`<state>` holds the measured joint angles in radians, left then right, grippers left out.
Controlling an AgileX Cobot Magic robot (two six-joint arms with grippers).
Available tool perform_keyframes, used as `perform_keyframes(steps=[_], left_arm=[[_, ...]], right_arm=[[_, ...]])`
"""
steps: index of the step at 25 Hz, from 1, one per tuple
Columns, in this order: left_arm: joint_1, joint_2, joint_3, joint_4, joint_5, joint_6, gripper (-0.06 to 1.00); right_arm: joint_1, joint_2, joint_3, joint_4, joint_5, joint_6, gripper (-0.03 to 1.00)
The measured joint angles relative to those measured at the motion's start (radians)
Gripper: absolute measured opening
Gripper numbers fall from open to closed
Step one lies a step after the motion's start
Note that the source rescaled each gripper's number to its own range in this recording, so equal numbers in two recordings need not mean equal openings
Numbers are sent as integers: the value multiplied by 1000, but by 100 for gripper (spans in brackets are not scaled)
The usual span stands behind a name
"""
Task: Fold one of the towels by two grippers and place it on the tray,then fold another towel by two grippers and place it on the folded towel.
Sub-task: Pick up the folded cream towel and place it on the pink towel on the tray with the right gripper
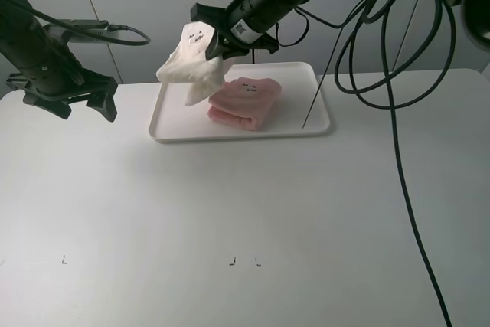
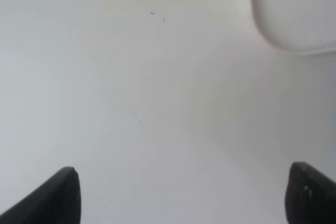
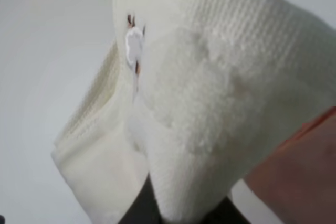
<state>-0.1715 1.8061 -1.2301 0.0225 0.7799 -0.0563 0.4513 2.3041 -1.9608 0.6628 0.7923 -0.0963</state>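
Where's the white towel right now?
The cream-white towel hangs from the right gripper, above the tray's left half, beside the folded pink towel.

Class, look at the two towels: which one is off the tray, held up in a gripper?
The cream-white towel, hanging from the right gripper; the pink towel lies folded on the tray.

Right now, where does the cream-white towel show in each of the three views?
Exterior high: cream-white towel hangs at upper centre, above the tray's left part, beside the pink towel.
Left wrist: not in it; only a tray corner.
Right wrist: fills most of the picture.
Shared landmark: the pink towel, seen in exterior and right wrist views.
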Motion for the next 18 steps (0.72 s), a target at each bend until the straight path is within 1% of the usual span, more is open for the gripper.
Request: perform_keyframes(steps=[5,11,16,17,18], left_arm=[[0,0,0,0,0,2,100],[0,0,0,-2,0,2,100],[0,0,0,-2,11,4,100],[0,0,0,-2,13,4,100],[0,0,0,-2,13,4,100]], right_arm=[[-60,2,0,0,35,12,8],[-72,90,0,-4,57,14,8],[-72,143,2,-29,33,16,8],[-72,143,2,-31,28,16,10],[-72,143,2,-33,24,16,15]])
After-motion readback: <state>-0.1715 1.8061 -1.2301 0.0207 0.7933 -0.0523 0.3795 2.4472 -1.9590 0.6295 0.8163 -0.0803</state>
